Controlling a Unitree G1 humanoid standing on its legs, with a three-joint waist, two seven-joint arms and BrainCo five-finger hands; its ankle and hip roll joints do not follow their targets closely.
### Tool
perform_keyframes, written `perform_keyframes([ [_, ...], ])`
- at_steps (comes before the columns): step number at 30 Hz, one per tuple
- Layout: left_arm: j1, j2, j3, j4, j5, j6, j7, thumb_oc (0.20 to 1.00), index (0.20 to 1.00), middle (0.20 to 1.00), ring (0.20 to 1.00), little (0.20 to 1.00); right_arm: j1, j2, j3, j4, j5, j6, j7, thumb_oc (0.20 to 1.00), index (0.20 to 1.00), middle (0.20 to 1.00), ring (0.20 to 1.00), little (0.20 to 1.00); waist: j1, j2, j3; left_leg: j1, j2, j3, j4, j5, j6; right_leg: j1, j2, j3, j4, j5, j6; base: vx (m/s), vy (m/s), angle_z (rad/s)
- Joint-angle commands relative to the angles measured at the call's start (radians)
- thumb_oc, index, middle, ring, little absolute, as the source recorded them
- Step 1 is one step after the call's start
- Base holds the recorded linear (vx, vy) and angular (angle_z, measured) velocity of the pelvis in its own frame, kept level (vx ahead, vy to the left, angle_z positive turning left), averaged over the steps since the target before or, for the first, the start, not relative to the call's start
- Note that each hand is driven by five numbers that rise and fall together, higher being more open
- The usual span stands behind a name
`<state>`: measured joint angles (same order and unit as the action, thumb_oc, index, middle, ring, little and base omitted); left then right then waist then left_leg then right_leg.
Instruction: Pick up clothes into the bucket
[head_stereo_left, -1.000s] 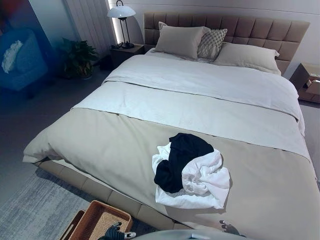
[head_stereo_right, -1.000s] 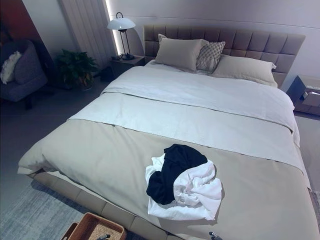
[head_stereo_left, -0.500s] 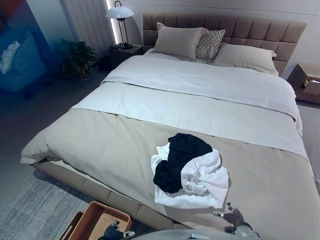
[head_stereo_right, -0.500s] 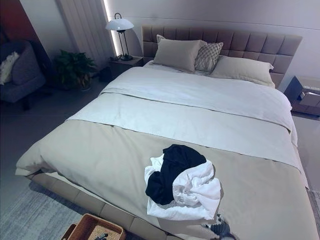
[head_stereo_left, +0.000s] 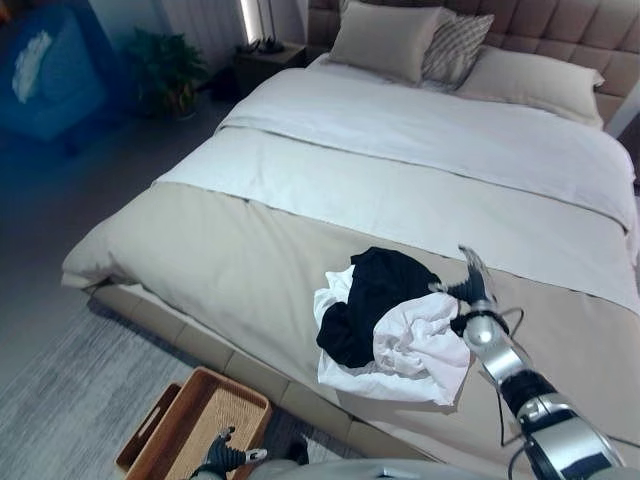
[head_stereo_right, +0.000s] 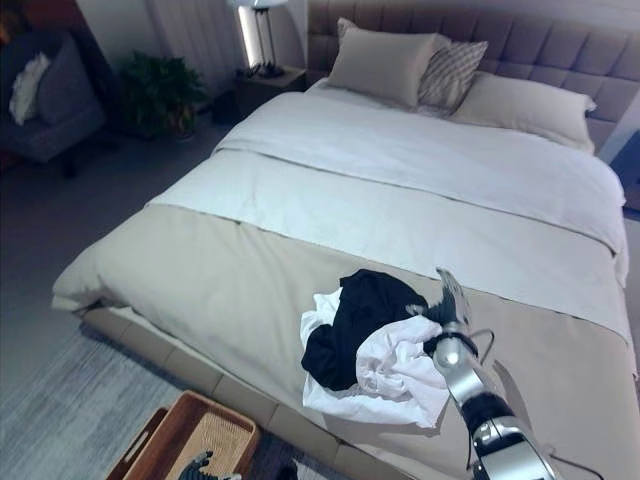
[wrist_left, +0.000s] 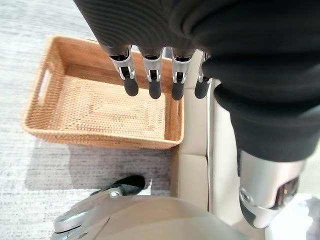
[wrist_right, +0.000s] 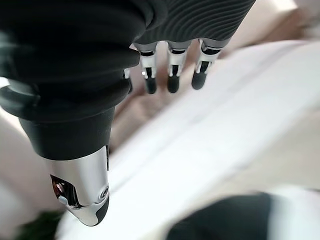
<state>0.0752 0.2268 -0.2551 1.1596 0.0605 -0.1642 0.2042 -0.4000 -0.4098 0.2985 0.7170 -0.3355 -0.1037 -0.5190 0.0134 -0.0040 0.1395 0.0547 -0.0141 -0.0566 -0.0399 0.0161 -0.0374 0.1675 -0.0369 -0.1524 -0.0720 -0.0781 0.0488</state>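
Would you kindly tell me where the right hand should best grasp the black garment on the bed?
Probably at the bunched upper fold of the black garment, coming down from above: it lies on top of the white clothes, and the open right hand hovers at its right edge.

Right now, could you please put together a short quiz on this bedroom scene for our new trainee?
1. True or false: the wicker basket already holds clothes.
2. Which hand is nearest the clothes pile? A) left hand B) right hand
3. Fill in: the black garment lies partly on top of a ___ one.

Key: 1. False, the basket is empty. 2. B, with straight fingers over the bed. 3. White.
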Motion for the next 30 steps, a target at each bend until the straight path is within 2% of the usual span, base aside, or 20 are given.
perform_keyframes([
  [1,-0.051,-0.039,-0.040,0.011,0.001,-0.038,0.026,1.000,1.000,1.000,1.000,1.000,-0.079,-0.003,0.034,-0.052,-0.105,-0.014,-0.032,1.000,1.000,1.000,1.000,1.000,0.037,-0.035,0.013,-0.048,-0.040,-0.016,0.087,-0.059,0.033,-0.097,-0.070,-0.008,0.093,0.046,0.057,-0.03,0.019,0.22],
  [5,-0.078,-0.029,-0.046,0.011,0.014,-0.045,0.033,1.000,1.000,1.000,1.000,1.000,-0.132,-0.037,0.130,-0.095,-0.248,0.001,-0.014,1.000,1.000,1.000,1.000,1.000,0.064,-0.040,0.043,-0.095,-0.056,-0.039,0.107,-0.054,0.033,-0.123,-0.080,-0.022,0.097,0.051,0.059,-0.05,0.014,0.15],
  [7,-0.086,-0.028,-0.048,0.011,0.014,-0.048,0.035,1.000,1.000,1.000,1.000,1.000,-0.147,-0.043,0.162,-0.080,-0.279,0.001,-0.007,1.000,1.000,1.000,1.000,1.000,0.067,-0.040,0.048,-0.108,-0.059,-0.046,0.110,-0.051,0.034,-0.133,-0.082,-0.027,0.098,0.053,0.060,-0.03,0.009,0.13],
  [10,-0.109,-0.018,-0.064,0.001,0.009,-0.059,0.030,1.000,1.000,1.000,1.000,1.000,-0.202,-0.084,0.272,-0.015,-0.399,0.025,0.025,1.000,1.000,1.000,1.000,1.000,0.085,-0.042,0.061,-0.137,-0.070,-0.069,0.103,-0.037,0.033,-0.153,-0.091,-0.047,0.097,0.060,0.063,-0.02,0.018,0.23],
  [16,-0.149,-0.009,-0.075,0.001,0.003,-0.058,0.032,1.000,1.000,1.000,1.000,1.000,-0.210,-0.107,0.327,0.054,-0.438,0.044,0.048,1.000,1.000,1.000,1.000,1.000,0.082,-0.039,0.074,-0.162,-0.083,-0.096,0.089,-0.021,0.034,-0.178,-0.105,-0.075,0.108,0.064,0.067,-0.01,0.021,0.21],
  [21,-0.155,-0.003,-0.083,-0.017,0.005,-0.057,0.034,1.000,1.000,1.000,1.000,1.000,-0.197,-0.117,0.321,0.112,-0.434,0.059,0.049,1.000,1.000,1.000,1.000,1.000,0.075,-0.034,0.082,-0.170,-0.088,-0.098,0.094,-0.024,0.038,-0.190,-0.113,-0.075,0.122,0.061,0.067,0.00,0.019,0.07],
  [24,-0.167,-0.004,-0.086,-0.017,-0.008,-0.055,0.043,1.000,1.000,1.000,1.000,1.000,-0.200,-0.109,0.263,0.140,-0.364,0.071,0.017,1.000,1.000,1.000,1.000,1.000,0.067,-0.026,0.097,-0.183,-0.091,-0.093,0.102,-0.026,0.043,-0.212,-0.117,-0.066,0.143,0.056,0.067,-0.04,0.029,-0.03],
  [25,-0.174,-0.003,-0.094,-0.038,-0.017,-0.052,0.054,1.000,1.000,1.000,1.000,1.000,-0.208,-0.077,0.198,0.162,-0.240,0.061,-0.008,1.000,1.000,1.000,1.000,1.000,0.062,-0.015,0.118,-0.199,-0.091,-0.087,0.115,-0.026,0.047,-0.240,-0.122,-0.057,0.169,0.054,0.065,-0.07,0.041,-0.05],
  [26,-0.175,-0.003,-0.095,-0.039,-0.017,-0.052,0.054,1.000,1.000,1.000,1.000,1.000,-0.208,-0.077,0.198,0.163,-0.239,0.061,-0.009,1.000,1.000,1.000,1.000,1.000,0.065,-0.016,0.117,-0.201,-0.091,-0.085,0.117,-0.027,0.047,-0.245,-0.123,-0.054,0.173,0.053,0.064,-0.08,0.048,-0.09],
  [30,-0.185,-0.009,-0.120,-0.090,-0.060,-0.048,0.080,1.000,1.000,1.000,1.000,1.000,-0.250,0.001,0.047,0.179,0.078,0.009,-0.078,1.000,1.000,1.000,1.000,1.000,0.069,0.011,0.165,-0.248,-0.095,-0.070,0.169,-0.037,0.057,-0.311,-0.134,-0.034,0.244,0.039,0.059,-0.06,0.046,-0.15],
])
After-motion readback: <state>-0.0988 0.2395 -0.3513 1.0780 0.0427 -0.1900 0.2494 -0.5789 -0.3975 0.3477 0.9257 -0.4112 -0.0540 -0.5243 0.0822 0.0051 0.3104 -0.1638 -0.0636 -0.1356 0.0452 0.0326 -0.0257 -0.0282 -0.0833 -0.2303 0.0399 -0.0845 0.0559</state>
